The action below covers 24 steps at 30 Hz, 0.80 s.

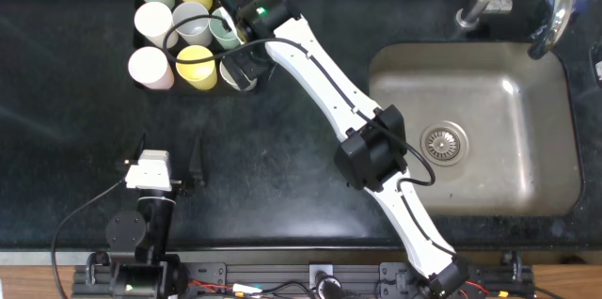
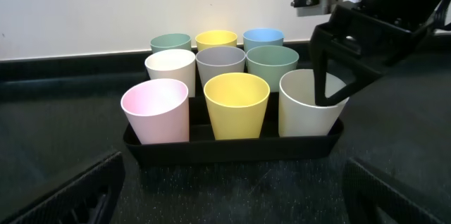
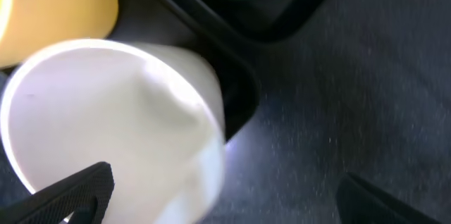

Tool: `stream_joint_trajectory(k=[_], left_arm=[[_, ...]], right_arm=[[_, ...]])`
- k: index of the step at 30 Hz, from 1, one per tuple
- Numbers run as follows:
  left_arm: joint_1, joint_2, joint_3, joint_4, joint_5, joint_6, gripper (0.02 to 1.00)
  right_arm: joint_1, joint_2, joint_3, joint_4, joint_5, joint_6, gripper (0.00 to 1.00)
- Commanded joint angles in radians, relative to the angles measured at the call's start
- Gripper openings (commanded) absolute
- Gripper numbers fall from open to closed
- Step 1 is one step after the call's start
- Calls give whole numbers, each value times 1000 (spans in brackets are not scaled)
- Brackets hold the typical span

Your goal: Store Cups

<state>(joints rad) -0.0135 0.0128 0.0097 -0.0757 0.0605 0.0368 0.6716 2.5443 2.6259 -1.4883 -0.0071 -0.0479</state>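
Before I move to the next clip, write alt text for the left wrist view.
Nine cups stand three by three in a black tray on a dark counter. The right gripper, open, straddles the rim of a white corner cup, one finger inside it.

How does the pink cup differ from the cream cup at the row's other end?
Colour: the pink cup is pale pink, the cream cup off-white. Contact: the pink cup stands free; the cream cup has the right gripper open astride its wall. Both sit in the tray.
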Motion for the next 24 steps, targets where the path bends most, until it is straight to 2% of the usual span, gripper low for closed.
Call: stream_joint_trajectory(k=[1,7,11,13,14,15,16,17,19,21,23,24], left_arm=[[-5,-10,-2,-2,6,19,1000],[-5,-10,-2,-2,6,19,1000],[-5,-10,-2,-2,6,19,1000],[-5,-10,-2,-2,6,19,1000],[-5,-10,-2,-2,6,19,1000],[-5,-10,-2,-2,6,19,1000],[-5,-10,-2,-2,6,19,1000],[-5,-10,-2,-2,6,19,1000],[-5,-10,-2,-2,6,19,1000],[-5,-10,-2,-2,6,19,1000],[-5,-10,-2,-2,6,19,1000],[-5,-10,-2,-2,6,19,998]], right_arm=[[-61,-143,81,15,7,57,996],[-161,-304,134,34,13,79,998],[-215,-418,134,-65,81,119,998],[-252,-481,133,-205,90,140,998],[-268,-509,110,-202,95,136,996],[-280,-554,62,-201,154,116,998],[-296,-602,7,-201,211,143,998],[-327,-673,-92,-201,203,217,996],[-367,-791,-281,-201,156,270,998],[-401,-917,-487,-186,155,326,996],[-441,-1062,-728,-99,159,330,998],[-512,-1268,-1042,101,163,330,998]])
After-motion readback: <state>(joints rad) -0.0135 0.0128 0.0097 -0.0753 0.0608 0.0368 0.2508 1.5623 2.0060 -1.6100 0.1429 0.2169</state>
